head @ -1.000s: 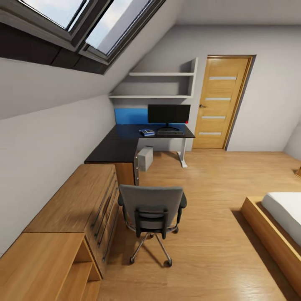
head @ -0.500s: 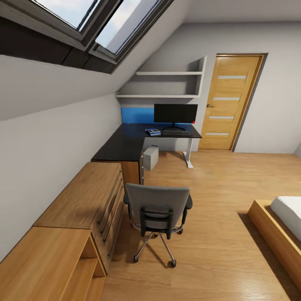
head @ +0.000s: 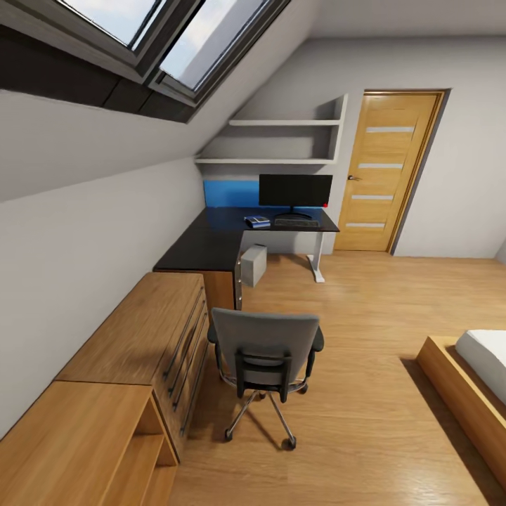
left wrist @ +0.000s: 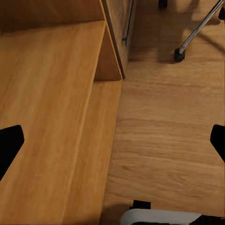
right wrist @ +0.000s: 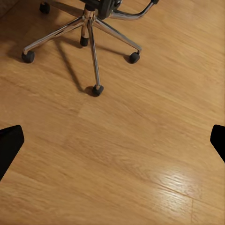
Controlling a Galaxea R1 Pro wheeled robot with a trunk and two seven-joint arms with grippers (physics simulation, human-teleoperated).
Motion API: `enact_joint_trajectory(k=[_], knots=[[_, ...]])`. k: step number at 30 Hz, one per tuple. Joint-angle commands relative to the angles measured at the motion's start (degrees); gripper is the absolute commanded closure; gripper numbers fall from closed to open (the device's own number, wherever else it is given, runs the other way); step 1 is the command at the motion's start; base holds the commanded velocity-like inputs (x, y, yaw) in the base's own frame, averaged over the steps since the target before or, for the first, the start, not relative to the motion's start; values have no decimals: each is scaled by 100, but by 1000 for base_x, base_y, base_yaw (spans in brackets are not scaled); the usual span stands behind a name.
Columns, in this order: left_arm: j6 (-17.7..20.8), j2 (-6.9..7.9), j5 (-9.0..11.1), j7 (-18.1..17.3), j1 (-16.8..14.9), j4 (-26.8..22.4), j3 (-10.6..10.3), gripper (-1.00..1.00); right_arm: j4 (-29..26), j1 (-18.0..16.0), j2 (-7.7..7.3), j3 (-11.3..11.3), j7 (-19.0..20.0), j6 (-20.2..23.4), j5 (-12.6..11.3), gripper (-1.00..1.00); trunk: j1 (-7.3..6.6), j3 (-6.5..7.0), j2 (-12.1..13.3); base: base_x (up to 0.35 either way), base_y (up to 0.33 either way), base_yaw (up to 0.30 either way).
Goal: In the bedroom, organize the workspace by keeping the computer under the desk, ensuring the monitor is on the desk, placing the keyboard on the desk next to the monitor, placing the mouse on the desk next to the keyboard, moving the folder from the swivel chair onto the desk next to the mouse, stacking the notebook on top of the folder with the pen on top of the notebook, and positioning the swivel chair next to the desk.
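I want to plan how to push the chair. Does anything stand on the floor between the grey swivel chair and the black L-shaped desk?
Nothing visible blocks it. The grey upholstered swivel chair stands beside the light-wood drawer cabinet; bare wooden floor leads to the glossy black L-shaped desk. The pale grey computer tower stands at the desk's inner corner.

Swivel chair [head: 266, 351] before desk [head: 211, 242]

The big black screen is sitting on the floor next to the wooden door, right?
Not quite. The head view shows the monitor standing on the desk, not on the floor. It is near the wooden door, as you said.
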Motion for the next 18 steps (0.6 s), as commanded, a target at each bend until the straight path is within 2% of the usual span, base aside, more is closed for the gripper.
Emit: enact_joint_trajectory(k=[1, 3, 18], knots=[[98, -9, 22, 18, -4, 2, -51, -100, 2, -4, -1, 12, -60, 3, 57, -100, 25, -30, -53, 0, 0, 0], [472, -42, 34, -50, -4, -6, -21, -100, -4, -4, -1, 15, -60, 3, 57, -100, 69, -66, -133, 0, 0, 0], [507, -44, 37, -53, -4, -6, -10, -100, -6, -4, -1, 13, -60, 4, 57, -100, 399, -335, -735, 0, 0, 0]])
